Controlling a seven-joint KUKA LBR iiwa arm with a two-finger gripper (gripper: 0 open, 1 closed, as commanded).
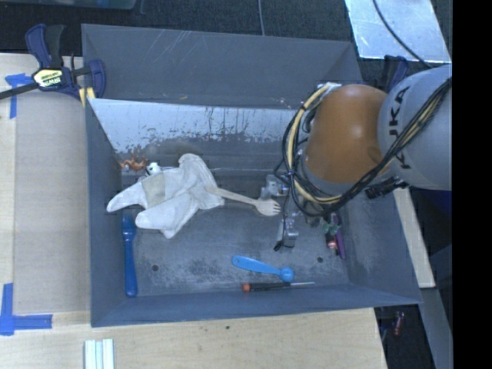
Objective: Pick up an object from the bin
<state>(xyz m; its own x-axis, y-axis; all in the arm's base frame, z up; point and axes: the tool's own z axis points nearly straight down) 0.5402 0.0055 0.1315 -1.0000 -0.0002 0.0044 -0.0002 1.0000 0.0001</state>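
My gripper (288, 233) hangs low over the right half of the bin floor, under the arm's orange cover. Just left of it lies a cream plastic fork (250, 201), its head by the gripper and its handle running under a crumpled white cloth (173, 194). A blue spoon-like tool (263, 267) lies below the gripper near the front wall. In front of that rests a thin dark stick with a red tip (277, 286). A small purple and red thing (334, 241) sits to the gripper's right.
A blue long-handled tool (129, 254) lies along the left wall. A small orange and white bit (138, 163) sits in the back left corner. The arm and its cables cover the bin's right side.
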